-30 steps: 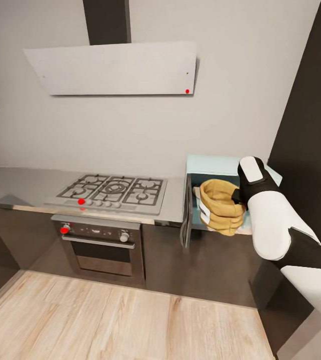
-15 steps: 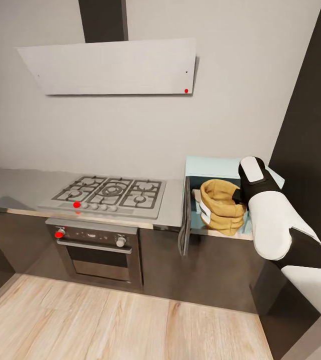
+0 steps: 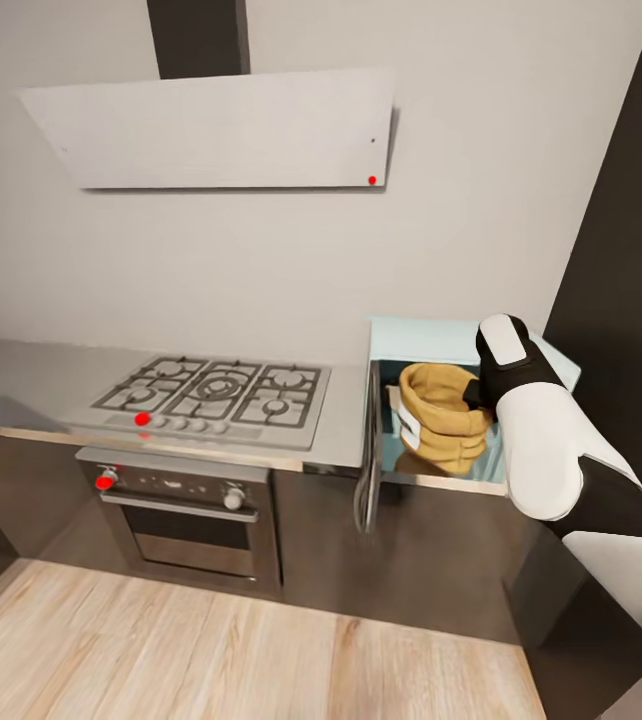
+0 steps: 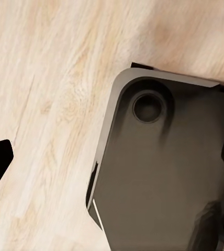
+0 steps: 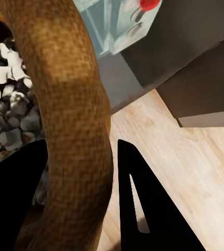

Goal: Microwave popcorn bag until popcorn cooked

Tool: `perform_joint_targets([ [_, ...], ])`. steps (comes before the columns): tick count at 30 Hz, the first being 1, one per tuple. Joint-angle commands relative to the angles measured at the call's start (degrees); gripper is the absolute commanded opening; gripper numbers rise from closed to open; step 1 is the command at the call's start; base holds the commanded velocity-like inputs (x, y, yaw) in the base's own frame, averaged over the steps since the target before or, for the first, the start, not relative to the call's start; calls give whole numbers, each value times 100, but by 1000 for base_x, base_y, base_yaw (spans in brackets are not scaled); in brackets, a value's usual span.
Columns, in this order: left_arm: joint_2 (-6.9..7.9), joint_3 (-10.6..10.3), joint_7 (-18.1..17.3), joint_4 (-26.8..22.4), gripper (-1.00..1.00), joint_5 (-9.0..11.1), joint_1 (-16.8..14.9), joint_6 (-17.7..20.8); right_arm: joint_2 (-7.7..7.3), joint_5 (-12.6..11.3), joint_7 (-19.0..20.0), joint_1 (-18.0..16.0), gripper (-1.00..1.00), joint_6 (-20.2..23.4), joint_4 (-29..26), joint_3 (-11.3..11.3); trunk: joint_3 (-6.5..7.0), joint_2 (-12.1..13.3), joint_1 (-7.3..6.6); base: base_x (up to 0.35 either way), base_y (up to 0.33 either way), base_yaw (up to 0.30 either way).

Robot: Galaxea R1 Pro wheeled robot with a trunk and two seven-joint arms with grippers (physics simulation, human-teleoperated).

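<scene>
Head view: popcorn bag (image 3: 441, 415) inside open microwave (image 3: 431, 340), held above cavity floor near front lip, door (image 3: 369, 450) hanging open at cavity's left edge. Right gripper (image 5: 78, 172) closed on bag's rolled rim, one finger inside, one outside, per right wrist view; kernels (image 5: 7, 104) visible within. Left gripper (image 4: 112, 157): fingertips spread wide, holding nothing, above wooden floor (image 4: 44, 104).

Risks, judged: bag dragged back out or tipped on withdrawal if release incomplete; bag near lip could block door. Little room between bag and cavity's left (door) side; freer room toward right wall.
</scene>
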Motion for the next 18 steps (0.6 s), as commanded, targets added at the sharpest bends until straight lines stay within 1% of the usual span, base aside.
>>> perform_joint_targets([
  [1, -1, 4, 12, -9, 100, 4, 2, -8, 3, -26, -55, -7, -100, 36, -70, -4, -5, -5, 3, 202, -134, 0],
  [9, 0, 4, 12, -9, 100, 5, 2, -15, -6, -26, -51, -7, -100, 36, -61, 0, -5, -5, 3, 20, -9, 0],
  [11, 4, -1, 12, -6, 100, 5, 2, -12, -6, -27, -51, -7, -100, 36, -61, -1, -5, -5, 3, 186, 0, 0],
  [14, 4, 1, 12, -9, 100, 5, 2, -14, -2, -26, -51, -7, -100, 36, -61, -3, -5, -5, 3, 54, 0, 0],
  [18, 0, 4, 12, -9, 100, 3, 2, -14, 3, -26, -51, -7, -100, 36, -48, -2, -5, -5, 3, 130, 0, 0],
])
